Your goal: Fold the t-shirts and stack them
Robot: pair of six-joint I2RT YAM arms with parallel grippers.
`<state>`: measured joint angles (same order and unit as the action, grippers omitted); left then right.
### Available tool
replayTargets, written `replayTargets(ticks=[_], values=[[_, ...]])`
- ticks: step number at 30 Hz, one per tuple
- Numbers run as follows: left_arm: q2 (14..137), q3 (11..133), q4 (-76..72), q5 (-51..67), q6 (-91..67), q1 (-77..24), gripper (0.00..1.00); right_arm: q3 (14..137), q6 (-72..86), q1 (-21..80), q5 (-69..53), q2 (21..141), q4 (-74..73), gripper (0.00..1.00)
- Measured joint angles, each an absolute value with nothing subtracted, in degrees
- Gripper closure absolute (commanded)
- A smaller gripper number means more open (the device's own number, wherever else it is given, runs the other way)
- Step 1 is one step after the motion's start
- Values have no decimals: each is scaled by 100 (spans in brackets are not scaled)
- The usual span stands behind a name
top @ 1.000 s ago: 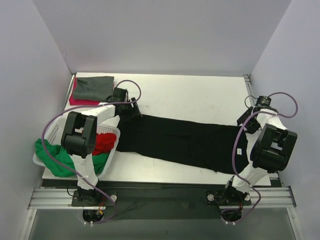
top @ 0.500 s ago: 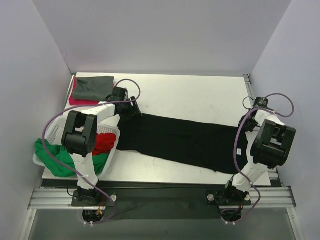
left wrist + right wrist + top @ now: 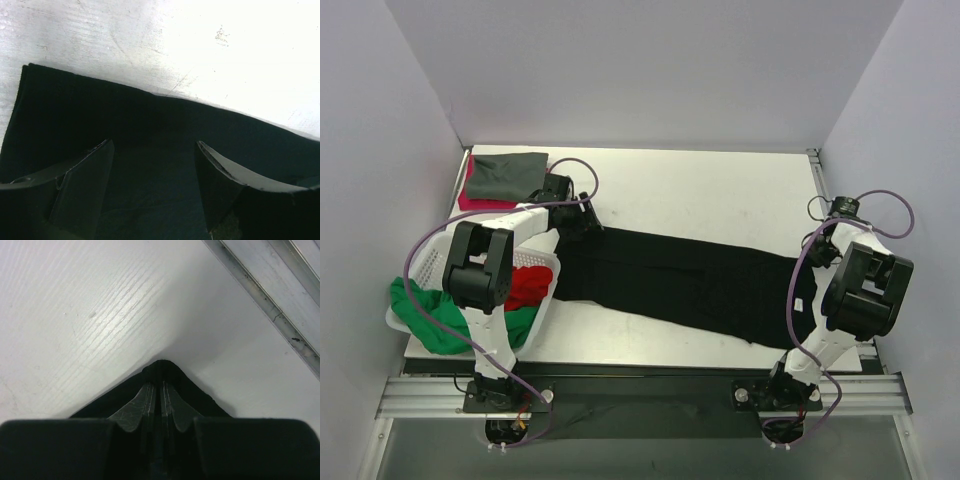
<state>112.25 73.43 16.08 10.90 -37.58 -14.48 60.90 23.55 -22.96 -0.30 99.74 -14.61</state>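
Observation:
A large black t-shirt [image 3: 690, 285] lies stretched out across the table from left to right. My left gripper [image 3: 578, 222] is open and hovers low over the shirt's far left corner; in the left wrist view its jaws stand wide apart [image 3: 154, 145] over the black cloth [image 3: 150, 115], near its straight edge. My right gripper [image 3: 815, 245] is shut on the shirt's far right corner; in the right wrist view the fingers [image 3: 161, 386] pinch a small peak of black cloth [image 3: 161, 368]. A folded grey-green shirt [image 3: 510, 172] lies on a pink-red one [image 3: 470, 196] at the back left.
A white perforated basket [image 3: 546, 262] stands at the left edge, holding a red shirt [image 3: 527, 288] and a green shirt [image 3: 430, 312] that hangs over its side. A metal rail [image 3: 280, 295] runs along the table's right edge, close to my right gripper.
My right gripper has come down a little and closed on the black shirt's corner. The left gripper has barely moved.

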Motion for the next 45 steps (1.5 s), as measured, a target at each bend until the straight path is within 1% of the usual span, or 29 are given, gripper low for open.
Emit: replayTargets(ticks=[2, 3, 8, 9, 12, 16, 23, 26, 29, 32, 38, 42, 45], values=[[11225, 7343, 1605, 1090, -3758, -1448, 23, 6090, 2373, -2309, 1, 9974, -1466, 92], [11225, 7341, 1603, 1090, -3758, -1448, 23, 6090, 2381, -2320, 8, 9974, -1476, 85], [11218, 7332, 1584, 1096, -3701, -1463, 22, 6090, 2394, -2401, 202, 9974, -1505, 71], [11216, 7334, 1586, 1090, -3677, -1472, 21, 6090, 2399, -2412, 266, 9974, -1529, 66], [11214, 7378, 1629, 1022, -3573, -1533, 20, 6090, 2394, -2418, 449, 9935, -1612, 60], [11214, 7443, 1726, 864, -3459, -1623, 19, 6086, 2388, -2427, 685, 9633, -1710, 59], [11209, 7701, 2137, 502, -3240, -1675, 18, 5970, 2403, -2340, 1127, 8729, -1811, 59], [11157, 7795, 2213, 386, -3190, -1743, 18, 5760, 2445, -1992, 1173, 8318, -1874, 59], [10973, 7795, 2285, 305, -3179, -1907, 18, 5627, 2589, -1527, 967, 8130, -1966, 60], [10728, 7793, 2281, 285, -3183, -2213, 18, 5439, 2847, -1173, 587, 8108, -2005, 61], [10545, 7612, 1946, 561, -3256, -2764, 18, 5028, 3323, -902, 113, 8110, -2252, 62], [10589, 7371, 1844, 768, -3293, -2834, 18, 5017, 3476, -891, -78, 8224, -2318, 63], [10674, 7293, 1817, 808, -3288, -2818, 18, 5072, 3507, -891, -169, 8641, -2349, 63]])
